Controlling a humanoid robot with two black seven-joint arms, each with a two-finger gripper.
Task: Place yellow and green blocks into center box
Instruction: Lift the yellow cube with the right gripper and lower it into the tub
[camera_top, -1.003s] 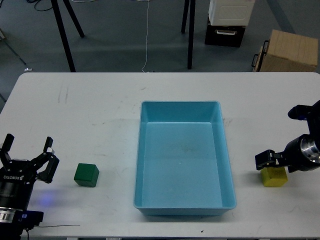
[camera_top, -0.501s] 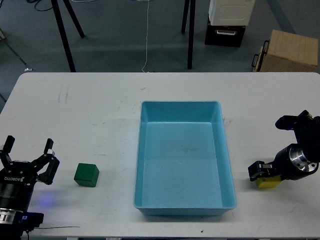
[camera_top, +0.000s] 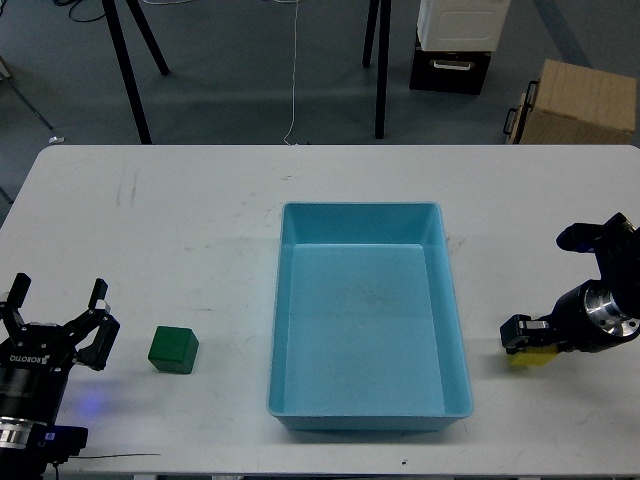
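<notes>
The yellow block (camera_top: 530, 359) is at the right side of the white table, right of the blue center box (camera_top: 360, 208), and mostly hidden under my right gripper (camera_top: 525, 340). That gripper looks shut on the block. The box is empty. The green block (camera_top: 173, 350) sits on the table left of the box. My left gripper (camera_top: 57, 308) is open and empty at the front left corner, a short way left of the green block.
Beyond the table's far edge stand a cardboard box (camera_top: 585, 100), a black and white case (camera_top: 455, 45) and black stand legs (camera_top: 125, 60) on the floor. The white table (camera_top: 200, 220) is bare around the box.
My right gripper has moved left toward the blue box with the yellow block under it. The left gripper and the green block have not moved.
</notes>
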